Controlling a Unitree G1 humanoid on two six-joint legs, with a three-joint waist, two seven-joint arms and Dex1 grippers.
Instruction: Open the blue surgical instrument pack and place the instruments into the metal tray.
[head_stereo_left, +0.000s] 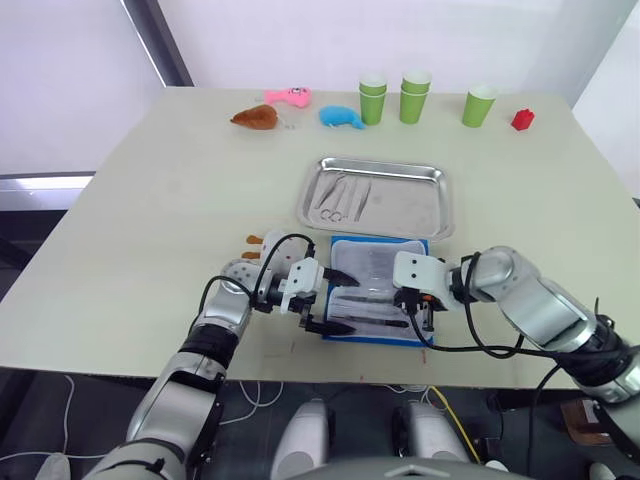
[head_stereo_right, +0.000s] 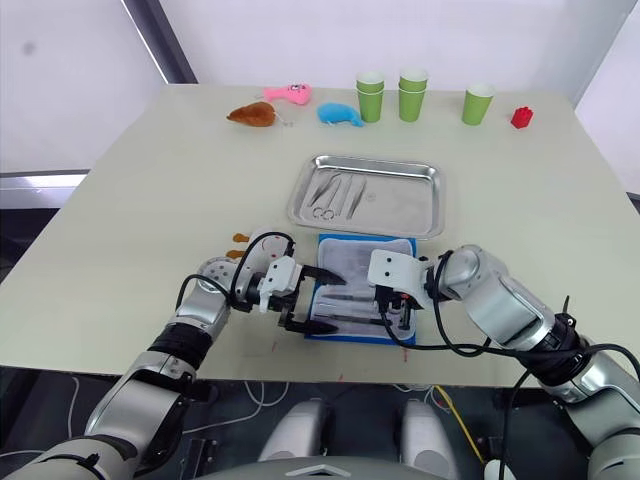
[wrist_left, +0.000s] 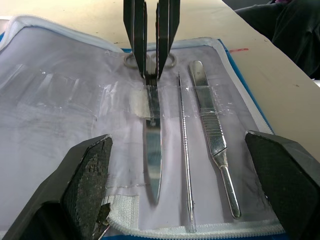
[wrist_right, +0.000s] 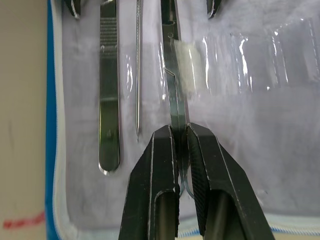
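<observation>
Scissors (wrist_right: 175, 95) are pinched near their ring handles by the clenched right gripper (wrist_right: 181, 150), apparently to draw them out of the clear strap of the opened blue surgical instrument pack (head_stereo_left: 375, 290). Opposite it, the left gripper (wrist_left: 180, 180) hangs spread wide over the tool tips, seemingly ready to steady the case, with the metal tray (head_stereo_left: 440, 205) beyond both, already holding some instruments (head_stereo_left: 340, 197).

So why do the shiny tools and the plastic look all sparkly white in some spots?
That's glare: in the right wrist view, light bounces off the clear plastic loops and the scissors; in the left wrist view, the flat handle gleams; in the left eye view, the metal tray shines softly.
</observation>
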